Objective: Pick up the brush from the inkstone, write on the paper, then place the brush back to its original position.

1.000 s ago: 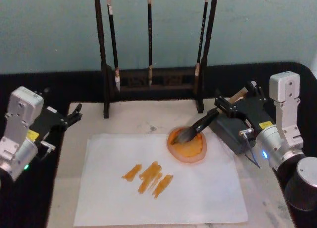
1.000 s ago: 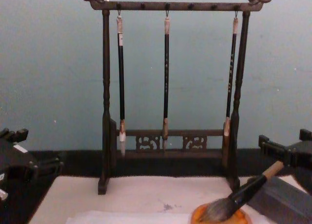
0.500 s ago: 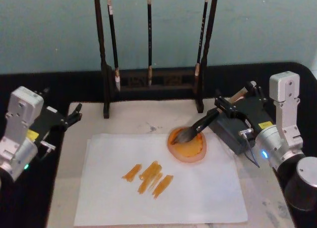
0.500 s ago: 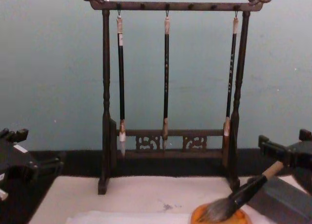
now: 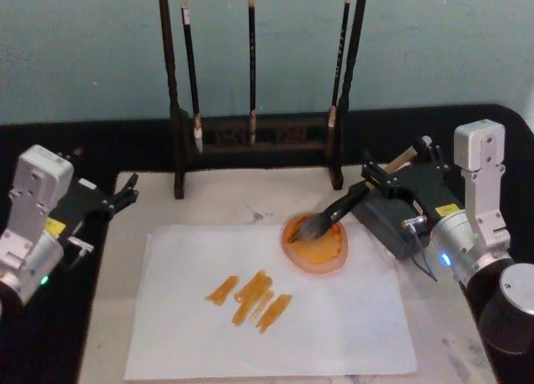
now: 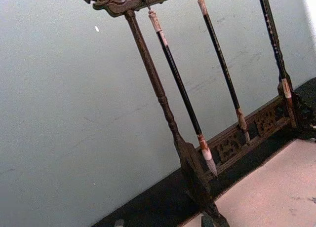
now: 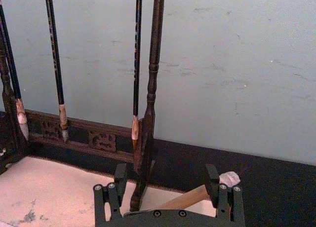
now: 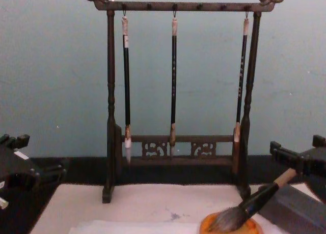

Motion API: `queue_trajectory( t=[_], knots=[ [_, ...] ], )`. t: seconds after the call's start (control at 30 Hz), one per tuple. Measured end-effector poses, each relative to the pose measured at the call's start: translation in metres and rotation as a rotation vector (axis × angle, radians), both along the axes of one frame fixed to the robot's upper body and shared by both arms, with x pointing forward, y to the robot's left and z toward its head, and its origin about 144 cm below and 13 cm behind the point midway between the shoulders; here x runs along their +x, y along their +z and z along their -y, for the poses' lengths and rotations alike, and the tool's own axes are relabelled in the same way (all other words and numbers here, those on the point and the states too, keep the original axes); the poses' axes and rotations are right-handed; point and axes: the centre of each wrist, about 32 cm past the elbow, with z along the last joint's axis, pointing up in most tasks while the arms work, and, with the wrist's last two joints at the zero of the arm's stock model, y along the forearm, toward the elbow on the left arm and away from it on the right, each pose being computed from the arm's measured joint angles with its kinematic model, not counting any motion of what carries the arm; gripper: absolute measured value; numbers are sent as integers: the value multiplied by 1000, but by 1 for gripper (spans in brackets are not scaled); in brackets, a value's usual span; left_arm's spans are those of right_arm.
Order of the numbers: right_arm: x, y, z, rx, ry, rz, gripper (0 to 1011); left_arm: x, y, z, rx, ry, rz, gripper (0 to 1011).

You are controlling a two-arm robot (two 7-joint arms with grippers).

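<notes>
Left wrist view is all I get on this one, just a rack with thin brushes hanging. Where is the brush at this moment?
Observer: The brush lies tilted, with its bristles in the inkstone and its handle rising toward the right gripper.
Operator: Is it gripped?
Observer: It looks not. In the right wrist view the jaws stand wide on either side of the handle, with gaps.
Operator: Any writing on the paper?
Observer: Yes, the paper bears several orange strokes near its middle. The left gripper sits off it, by the table's left edge.
</notes>
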Motion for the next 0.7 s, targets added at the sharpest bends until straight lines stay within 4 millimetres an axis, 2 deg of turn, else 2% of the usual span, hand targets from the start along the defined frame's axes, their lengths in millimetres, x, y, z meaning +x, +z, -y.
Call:
queue_trajectory(
  t=[0.7],
  knots=[
    [0,0,0,0,0,0,1000,0,0,0,0,0,0,1010]
  ],
)
